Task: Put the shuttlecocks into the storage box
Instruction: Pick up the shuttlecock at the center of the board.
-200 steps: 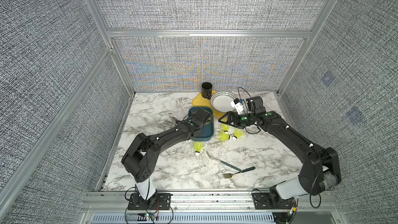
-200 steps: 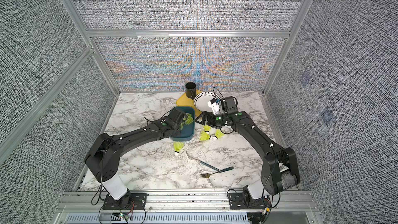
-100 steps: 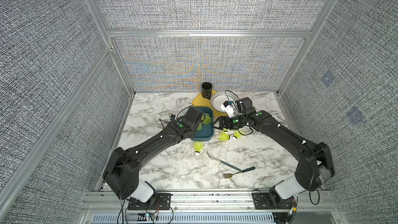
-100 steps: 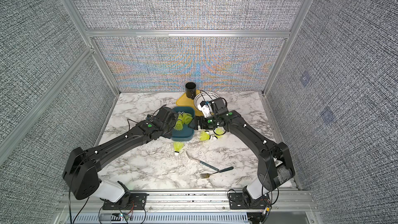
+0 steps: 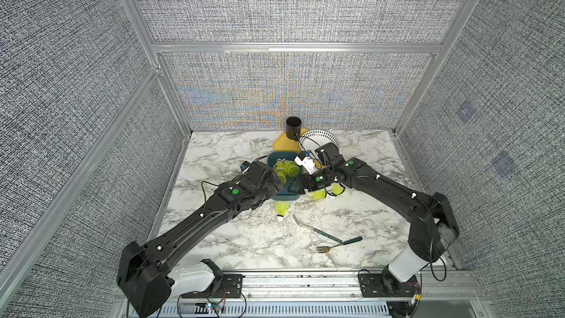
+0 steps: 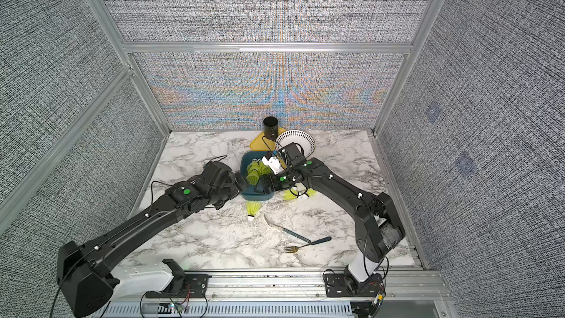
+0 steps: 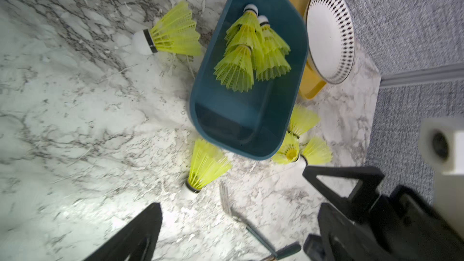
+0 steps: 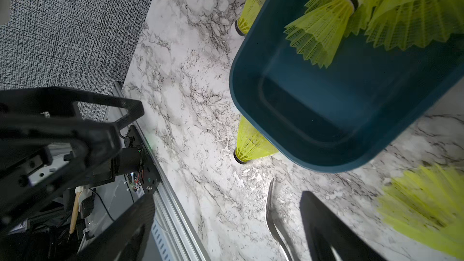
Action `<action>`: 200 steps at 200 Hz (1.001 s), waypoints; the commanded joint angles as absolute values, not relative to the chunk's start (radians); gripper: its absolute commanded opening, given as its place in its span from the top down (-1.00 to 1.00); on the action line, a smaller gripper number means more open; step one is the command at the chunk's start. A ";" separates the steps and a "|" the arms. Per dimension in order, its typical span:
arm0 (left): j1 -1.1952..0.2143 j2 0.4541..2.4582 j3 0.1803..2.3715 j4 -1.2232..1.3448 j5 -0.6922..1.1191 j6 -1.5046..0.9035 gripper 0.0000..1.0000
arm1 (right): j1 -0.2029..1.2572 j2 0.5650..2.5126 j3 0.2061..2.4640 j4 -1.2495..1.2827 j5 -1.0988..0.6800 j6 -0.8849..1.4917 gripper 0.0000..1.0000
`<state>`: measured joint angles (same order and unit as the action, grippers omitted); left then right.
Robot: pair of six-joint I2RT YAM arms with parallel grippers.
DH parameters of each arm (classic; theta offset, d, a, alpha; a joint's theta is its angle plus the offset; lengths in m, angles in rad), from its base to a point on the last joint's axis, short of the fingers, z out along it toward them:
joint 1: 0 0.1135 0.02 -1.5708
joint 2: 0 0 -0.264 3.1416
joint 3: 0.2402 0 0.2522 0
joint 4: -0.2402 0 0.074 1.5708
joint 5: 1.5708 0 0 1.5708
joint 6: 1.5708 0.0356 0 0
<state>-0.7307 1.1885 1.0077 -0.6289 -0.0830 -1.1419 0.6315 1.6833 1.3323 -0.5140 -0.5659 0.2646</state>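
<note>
left tool [image 7: 238, 212]: spread wide, nothing between the fingers, up over the near end of the box
right tool [image 8: 228, 197]: spread, nothing pinched, close beside the left tool, over the same end
box [image 7: 251, 126]: teal, on the counter [image 7: 75, 121], below and ahead of both tools
shuttlecocks [image 7: 248, 46]: small bunch lying in the box, at the end far from the tools
loose shuttlecock [image 7: 206, 166]: on the counter, right by the box end nearest the tools
side shuttlecock [image 7: 173, 31]: outside the box, on the left tool's side
three more shuttlecocks [image 5: 324, 192]: on the counter, beside the box, under the right arm
</note>
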 commanded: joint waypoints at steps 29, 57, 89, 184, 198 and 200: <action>-0.730 0.970 0.845 -0.681 -0.002 -0.986 -1.00 | 0.693 1.767 1.374 -0.541 -0.547 0.209 -0.65; -0.730 0.890 0.779 -0.686 0.055 -0.956 -1.00 | 0.721 1.817 1.405 -0.551 -0.526 0.188 -0.56; -0.730 0.818 0.725 -0.693 0.077 -0.945 -1.00 | 0.750 1.863 1.439 -0.572 -0.475 0.163 -0.53; -0.730 0.741 0.669 -0.683 0.101 -0.945 -1.00 | 0.781 1.928 1.455 -0.580 -0.427 0.111 -0.48; -0.730 0.746 0.667 -0.680 0.103 -0.946 -1.00 | 0.784 1.937 1.461 -0.581 -0.420 0.102 -0.47; -0.729 0.747 0.669 -0.680 0.104 -0.946 -1.00 | 0.785 1.938 1.461 -0.581 -0.417 0.100 -0.47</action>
<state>-0.7307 0.7433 0.6689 -0.6788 0.0986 -0.9539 0.7788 1.9282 1.4487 -0.5720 -0.4427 0.1314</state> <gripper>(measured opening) 0.998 0.737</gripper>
